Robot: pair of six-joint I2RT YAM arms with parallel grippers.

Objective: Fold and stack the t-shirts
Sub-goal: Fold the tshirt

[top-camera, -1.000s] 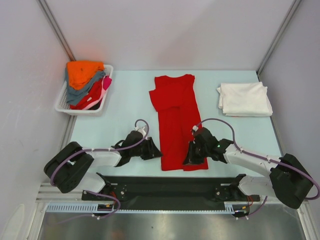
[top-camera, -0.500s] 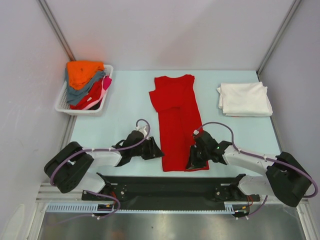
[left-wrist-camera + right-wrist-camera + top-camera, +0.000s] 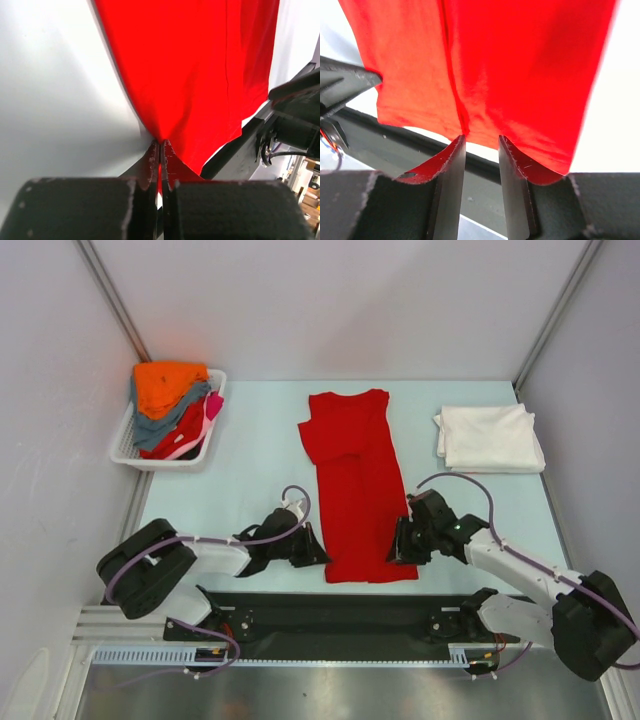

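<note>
Red t-shirt (image 3: 356, 490) flat at surface (image 3: 250, 455) centre, hem at near edge. Cream t-shirt (image 3: 489, 437) folded at far right corner. Basket (image 3: 128, 447) with orange, grey, red shirts at far left corner. Open room between. Left gripper (image 3: 161, 150) fingers pinched tight on hem's left corner. Right gripper (image 3: 481, 147) fingers parted at hem's right corner, both bare tips over cloth; grip uncertain. Top view hides both finger gaps.
</note>
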